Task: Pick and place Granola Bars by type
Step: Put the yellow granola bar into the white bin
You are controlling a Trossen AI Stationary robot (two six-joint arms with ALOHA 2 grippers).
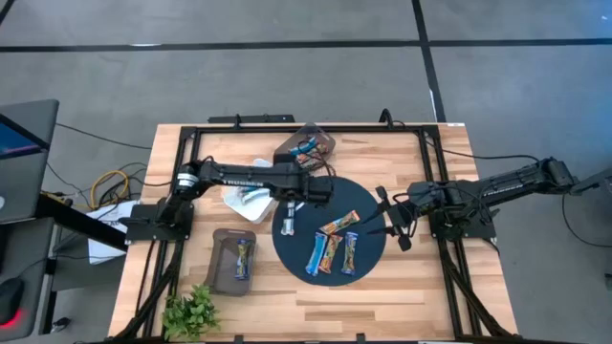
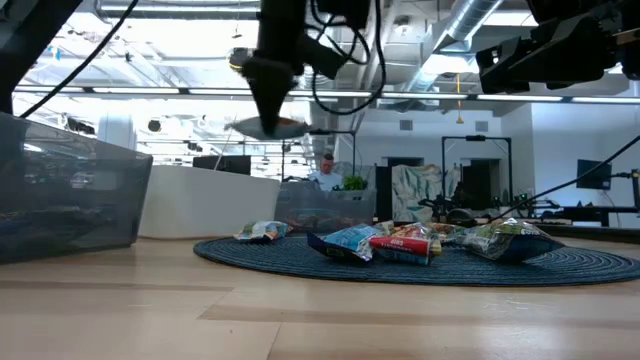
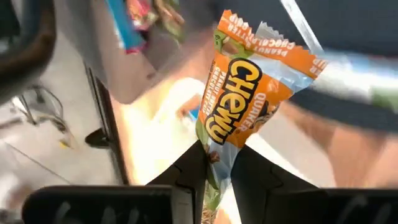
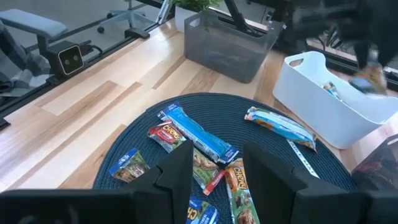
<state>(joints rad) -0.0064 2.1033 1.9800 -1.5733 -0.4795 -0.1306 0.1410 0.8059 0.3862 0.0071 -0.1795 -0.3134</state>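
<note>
Several granola bars lie on the round dark blue mat [image 1: 287,250]: an orange one [image 1: 338,225], blue ones [image 1: 316,253] and others [image 4: 199,137]. One more sits in the grey tray [image 1: 232,260]. My left gripper [image 1: 289,215] hangs over the mat's left part, shut on an orange Chewy bar [image 3: 239,93], well above the table in the low view [image 2: 268,125]. At the mat's right edge, my right gripper [image 1: 390,222] is open above the bars [image 4: 221,177] and touches nothing. My left gripper pinches the orange Chewy bar between its two fingers at one crimped end [image 3: 214,168]. The rest of the bar juts out past the fingertips. It is lifted clear of the mat and the table.
A white tray [image 1: 244,201] stands left of the mat and holds a wrapper. A dark tray with bars [image 1: 306,145] is at the far edge. A small plant [image 1: 191,311] sits at the near left corner. Bare wood lies near and right of the mat.
</note>
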